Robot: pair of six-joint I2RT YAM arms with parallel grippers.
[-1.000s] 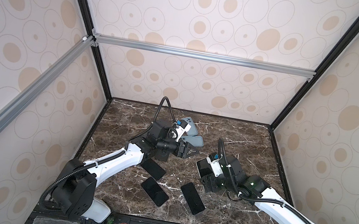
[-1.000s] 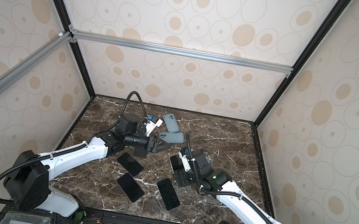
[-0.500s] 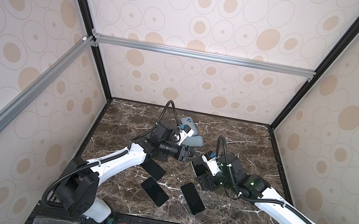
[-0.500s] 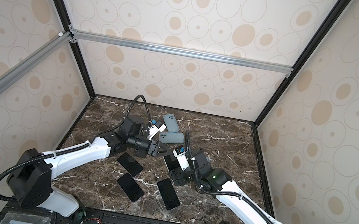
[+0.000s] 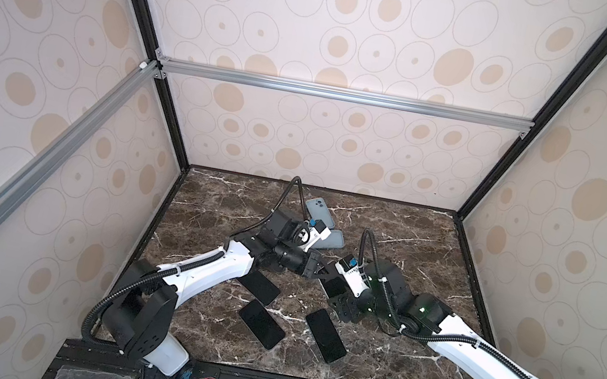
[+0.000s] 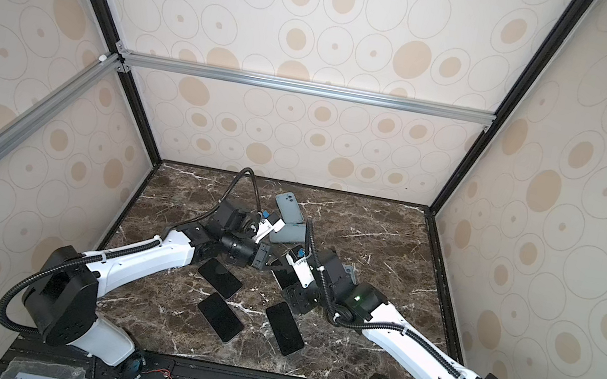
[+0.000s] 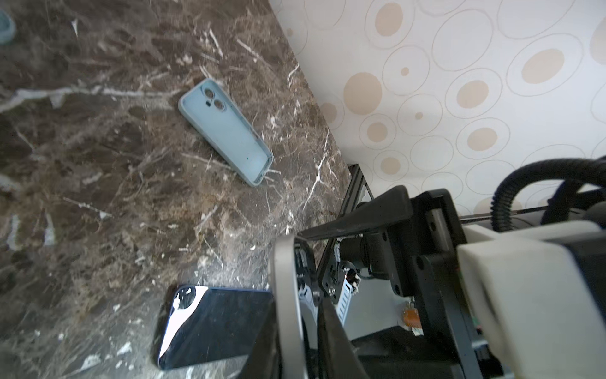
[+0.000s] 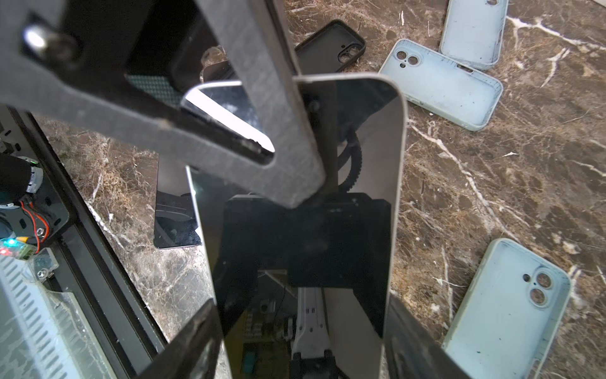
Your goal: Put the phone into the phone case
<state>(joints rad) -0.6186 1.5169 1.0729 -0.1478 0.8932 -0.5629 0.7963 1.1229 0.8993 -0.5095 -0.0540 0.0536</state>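
Note:
A black phone (image 8: 367,137) with a silver rim is held off the table at the middle, seen in both top views (image 5: 333,286) (image 6: 284,278). My right gripper (image 8: 301,328) (image 5: 336,295) is shut across its width at one end. My left gripper (image 7: 295,328) (image 5: 321,271) is closing on the opposite end, and the phone's silver edge (image 7: 285,279) shows between its fingers. Empty light blue phone cases lie open side up: two behind the grippers (image 5: 317,208) (image 5: 331,239) and one beside the right arm (image 8: 505,311) (image 7: 226,131).
Three more black phones lie flat on the marble table (image 5: 258,286) (image 5: 261,324) (image 5: 325,335). A black phone case (image 8: 331,46) lies near the light blue ones. Patterned walls close in the table on three sides.
My left gripper has swung to the right and its jaws are closing on the phone's far end. My right gripper has carried the phone slightly to the left.

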